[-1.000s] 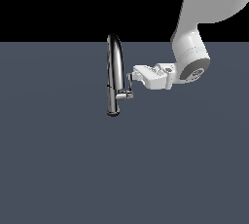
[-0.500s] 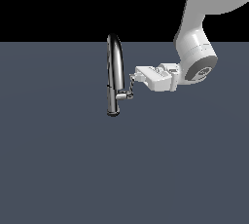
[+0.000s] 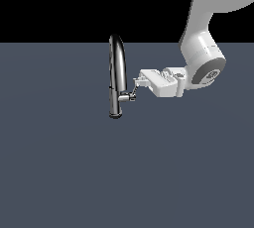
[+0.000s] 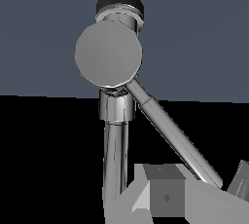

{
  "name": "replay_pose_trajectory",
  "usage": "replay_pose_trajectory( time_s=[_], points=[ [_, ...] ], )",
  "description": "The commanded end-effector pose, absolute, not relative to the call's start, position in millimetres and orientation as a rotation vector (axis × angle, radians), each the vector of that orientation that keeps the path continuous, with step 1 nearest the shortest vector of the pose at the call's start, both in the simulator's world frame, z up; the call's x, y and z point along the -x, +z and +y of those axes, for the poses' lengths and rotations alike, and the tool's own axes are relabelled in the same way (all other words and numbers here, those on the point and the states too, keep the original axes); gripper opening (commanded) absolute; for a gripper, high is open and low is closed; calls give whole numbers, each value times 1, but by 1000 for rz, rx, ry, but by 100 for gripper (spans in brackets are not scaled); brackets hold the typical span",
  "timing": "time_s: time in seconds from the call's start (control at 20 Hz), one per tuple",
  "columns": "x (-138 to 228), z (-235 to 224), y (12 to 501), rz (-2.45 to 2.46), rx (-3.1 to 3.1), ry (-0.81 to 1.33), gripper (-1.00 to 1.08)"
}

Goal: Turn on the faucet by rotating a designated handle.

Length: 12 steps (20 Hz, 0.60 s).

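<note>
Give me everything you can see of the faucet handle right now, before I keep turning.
The handle is a thin, short rod of shiny chrome, springing from a stubby cylindrical side stub low on the faucet. In the exterior view it slants up and toward that view's right, away from the spout. The gripper sits at its free end; in the wrist view the rod runs between the fingers. Actual contact cannot be confirmed. It looks undamaged.

Handle (image 4: 175, 135) is showing close up, its thin chrome rod slanting off the round stub cap (image 4: 108, 55). Faucet (image 4: 115, 164) tube is running behind the stub, dark base ring (image 4: 119, 1) beyond it. Grey end effector finger (image 4: 165, 194) is sitting just beside the rod's tip; contact unclear.
</note>
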<state>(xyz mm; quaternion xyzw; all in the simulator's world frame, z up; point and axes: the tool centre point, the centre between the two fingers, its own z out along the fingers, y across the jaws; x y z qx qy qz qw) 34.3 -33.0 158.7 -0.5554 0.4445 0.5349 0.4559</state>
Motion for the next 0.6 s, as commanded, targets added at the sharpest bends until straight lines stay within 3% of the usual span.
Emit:
replay_pose_trajectory(
  time_s=[0.0, 0.4, 0.55],
  points=[
    [-22, -32, 148, 1098, 1363, 1340, -100],
    [6, -36, 129, 1093, 1364, 1346, -100],
    [-2, -40, 132, 1093, 1372, 1319, -100]
  ],
)
